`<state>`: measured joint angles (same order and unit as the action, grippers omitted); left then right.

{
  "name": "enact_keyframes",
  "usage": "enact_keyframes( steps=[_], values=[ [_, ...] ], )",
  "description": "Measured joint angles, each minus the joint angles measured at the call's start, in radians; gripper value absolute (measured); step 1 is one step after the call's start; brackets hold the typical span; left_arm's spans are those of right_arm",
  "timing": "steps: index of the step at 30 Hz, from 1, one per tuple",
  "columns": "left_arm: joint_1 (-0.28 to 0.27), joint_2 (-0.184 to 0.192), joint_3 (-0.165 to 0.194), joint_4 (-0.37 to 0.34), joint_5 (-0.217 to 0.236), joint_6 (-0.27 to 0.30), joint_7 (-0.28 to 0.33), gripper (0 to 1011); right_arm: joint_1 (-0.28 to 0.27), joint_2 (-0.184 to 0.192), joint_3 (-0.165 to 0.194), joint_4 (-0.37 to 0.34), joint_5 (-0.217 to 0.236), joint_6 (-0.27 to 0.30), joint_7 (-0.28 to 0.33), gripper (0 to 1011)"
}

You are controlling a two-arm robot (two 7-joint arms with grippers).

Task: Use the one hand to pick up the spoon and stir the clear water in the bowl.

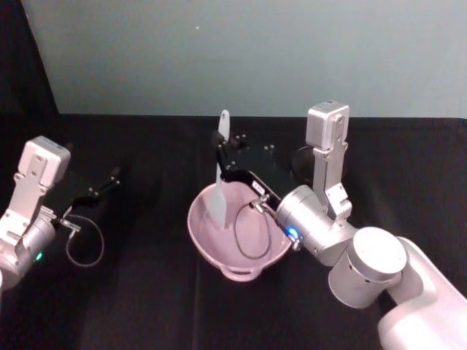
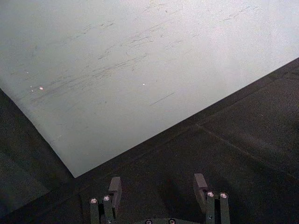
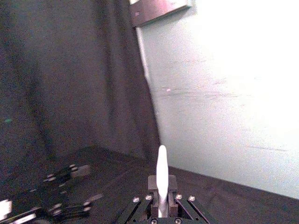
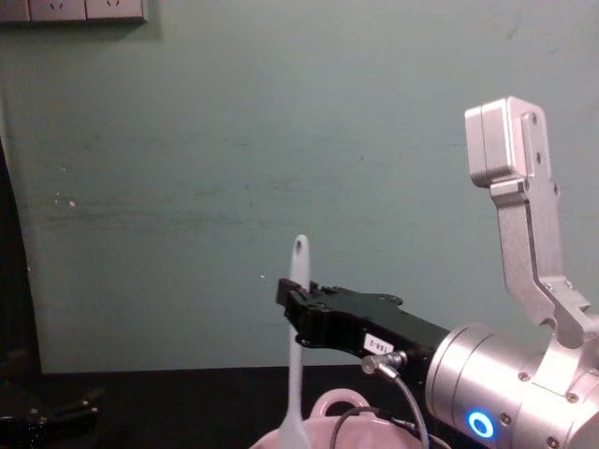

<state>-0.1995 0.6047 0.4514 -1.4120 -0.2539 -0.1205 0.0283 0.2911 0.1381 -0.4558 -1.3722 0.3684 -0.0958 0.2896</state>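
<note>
The white spoon (image 1: 220, 175) stands nearly upright, its flat blade down inside the pale pink bowl (image 1: 271, 255) at the table's middle. My right gripper (image 1: 221, 148) is shut on the spoon's handle above the bowl's far rim. From the chest view the spoon (image 4: 296, 360) rises from the bowl (image 4: 342, 412), the right gripper (image 4: 292, 307) clamped on its shaft. The right wrist view has the handle tip (image 3: 161, 175) between the closed fingers (image 3: 170, 183). My left gripper (image 1: 113, 176) rests open at the far left, its fingers (image 2: 115, 190) apart over bare black cloth.
Black cloth covers the table (image 1: 146, 292), and a pale wall (image 1: 255, 51) stands behind it. A grey cable (image 1: 252, 233) from the right wrist loops over the bowl. A second cable loop (image 1: 84, 244) hangs by the left arm.
</note>
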Motion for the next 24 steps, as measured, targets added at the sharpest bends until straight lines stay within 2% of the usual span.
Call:
enact_keyframes(
  steps=[5,12,15,19,24],
  values=[
    [0.0,0.0,0.0,0.0,0.0,0.0,0.0,1011,0.012,-0.018,0.029,0.038,-0.038,-0.039,-0.041,113],
    [0.0,0.0,0.0,0.0,0.0,0.0,0.0,1011,0.006,-0.007,0.067,0.037,-0.067,-0.056,-0.06,113],
    [0.0,0.0,0.0,0.0,0.0,0.0,0.0,1011,-0.006,0.005,0.079,0.016,-0.069,-0.05,-0.057,114],
    [0.0,0.0,0.0,0.0,0.0,0.0,0.0,1011,-0.045,0.035,0.1,-0.048,-0.067,-0.022,-0.034,114],
    [0.0,0.0,0.0,0.0,0.0,0.0,0.0,1011,-0.095,0.07,0.118,-0.127,-0.038,0.027,0.009,113]
  ],
)
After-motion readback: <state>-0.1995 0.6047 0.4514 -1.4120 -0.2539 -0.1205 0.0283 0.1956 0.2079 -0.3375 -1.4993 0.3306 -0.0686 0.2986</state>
